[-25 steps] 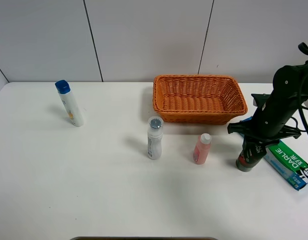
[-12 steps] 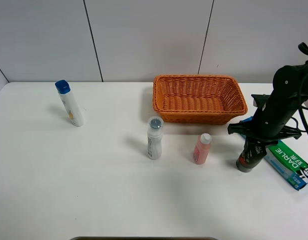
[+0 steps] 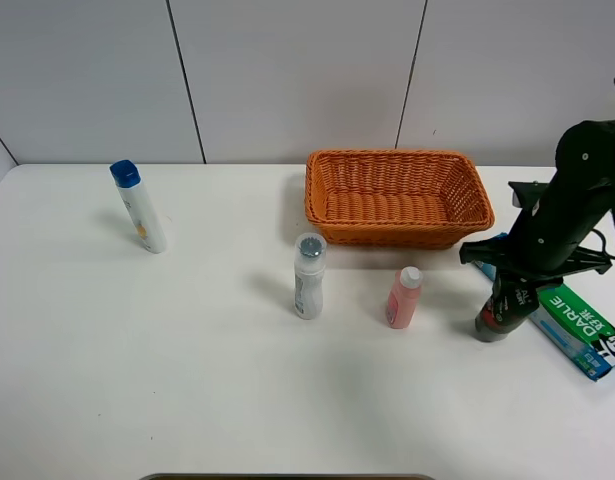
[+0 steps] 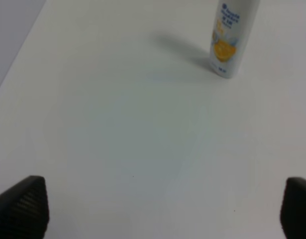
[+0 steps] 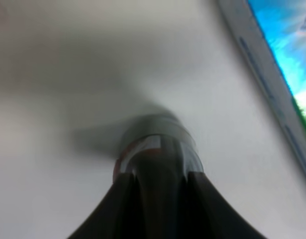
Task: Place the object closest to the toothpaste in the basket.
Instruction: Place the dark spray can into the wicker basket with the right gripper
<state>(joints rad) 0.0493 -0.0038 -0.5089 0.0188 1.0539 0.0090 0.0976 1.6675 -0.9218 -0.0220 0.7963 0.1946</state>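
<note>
Now at grasp step, I judge. Goal is orange woven wicker basket [image 3: 397, 195], empty, well apart. Just beside green-and-white toothpaste box [image 3: 577, 325] stands dark bottle [image 3: 493, 320]. Over it, right gripper [image 3: 509, 295], jaws clamped on bottle. Next: lift clear, carry over basket rim. Idle left gripper [image 4: 157, 206], jaws wide apart. Right wrist view blurred; I can't read bottle label.

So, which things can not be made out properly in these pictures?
dark bottle: in the exterior high view the right end effector hides its top; in the right wrist view it is blurred and the label is unreadable.
toothpaste box: right wrist view, cut off by the edge, print blurred.
left end effector: left wrist view, only two fingertips show at the edge.
white bottle: left wrist view, cap cut off by the edge.
</note>
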